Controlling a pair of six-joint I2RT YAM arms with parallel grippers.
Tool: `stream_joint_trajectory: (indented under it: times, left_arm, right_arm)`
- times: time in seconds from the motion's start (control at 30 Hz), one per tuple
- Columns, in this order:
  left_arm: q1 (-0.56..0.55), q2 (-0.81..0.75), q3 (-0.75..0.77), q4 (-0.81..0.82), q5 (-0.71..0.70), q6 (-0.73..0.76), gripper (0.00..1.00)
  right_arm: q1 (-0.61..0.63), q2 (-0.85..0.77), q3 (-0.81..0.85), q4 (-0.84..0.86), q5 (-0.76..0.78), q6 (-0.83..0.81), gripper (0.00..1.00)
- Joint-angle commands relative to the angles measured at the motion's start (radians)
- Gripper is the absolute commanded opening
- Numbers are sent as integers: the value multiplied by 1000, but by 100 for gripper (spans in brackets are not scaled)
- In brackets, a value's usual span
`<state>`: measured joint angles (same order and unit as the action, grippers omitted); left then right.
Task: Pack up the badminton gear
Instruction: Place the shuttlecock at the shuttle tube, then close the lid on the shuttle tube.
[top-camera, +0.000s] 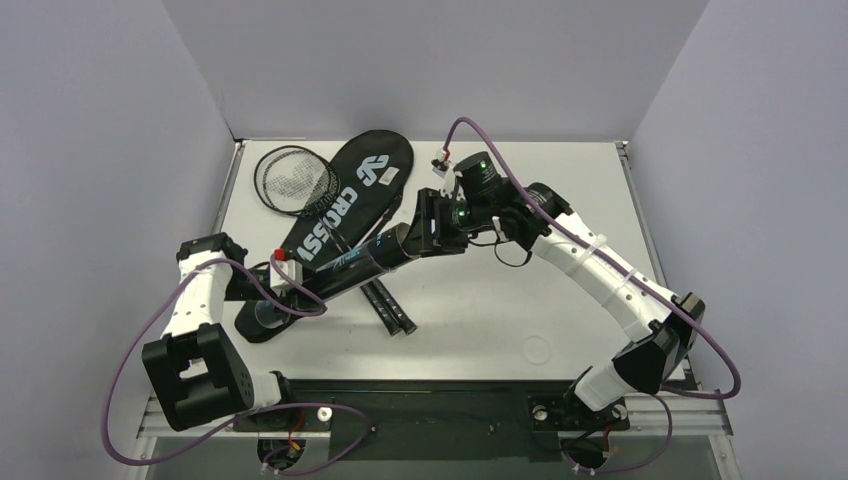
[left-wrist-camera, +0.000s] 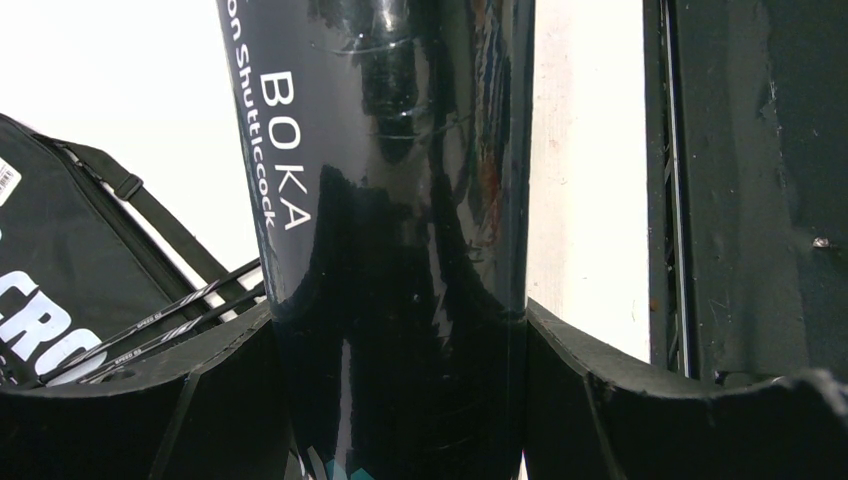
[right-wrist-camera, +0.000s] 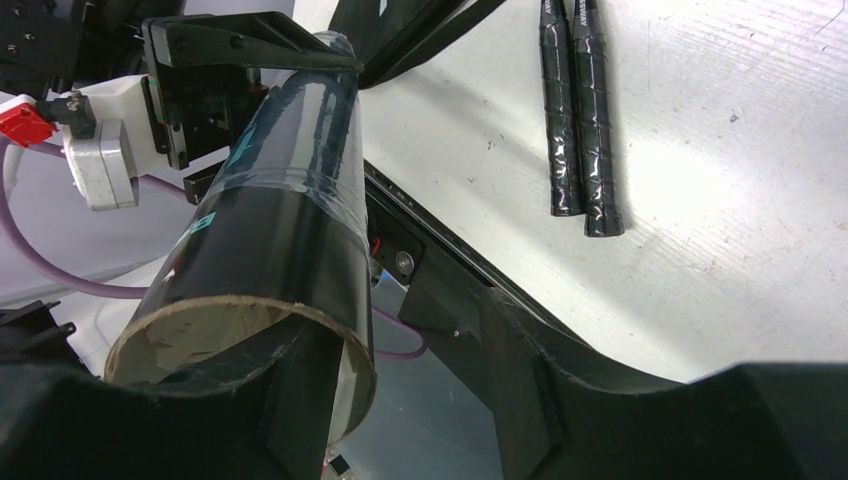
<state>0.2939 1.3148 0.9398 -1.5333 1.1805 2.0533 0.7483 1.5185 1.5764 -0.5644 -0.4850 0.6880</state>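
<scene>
While left hand (left-wrist-camera: 395, 318) pinches the one tube (top-camera: 368, 259) (right hand (top-camera: 427, 224) unclear), two rackets (top-camera: 386, 300) rest.

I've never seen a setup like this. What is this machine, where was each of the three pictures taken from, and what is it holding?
These are two robot arms bolted at the near edge of a white table, each ending in a two-finger gripper. The wide picture comes from a camera fixed above and behind the arms. The other two come from small cameras on the wrists, so each shows its own fingers up close.

On the table lies a black racket bag, and two rackets lie partly across it with their handles side by side.

The left gripper is clamped around a long black tube near one end. The right gripper sits at the tube's other, open end. Its jaws are apart, and it does not look clamped on the tube.
</scene>
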Motion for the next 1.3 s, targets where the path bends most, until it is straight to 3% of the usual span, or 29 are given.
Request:
stream_joint_trajectory:
  times: [0.0,0.3,0.77,0.97,1.1,1.27]
  left_arm:
    - [-5,-4,29,-65,88,15,16]
    - [-6,9,28,-68,81,20,16]
    - [-4,25,30,-70,75,28,16]
    - [-4,14,22,-69,67,26,16]
    - [-5,32,13,-66,46,25,16]
    - [-4,51,0,-17,11,-11,16]
  right_arm:
    - [14,34,30,-7,35,-12,46]
    - [-13,14,52,19,-10,3,56]
    - [-311,-301,-130,-68,-46,-17,65]
    - [-345,-379,-419,-277,318,-105,66]
    - [-341,-431,-683,-209,466,-5,63]
    - [-326,-441,-865,-105,554,76,56]
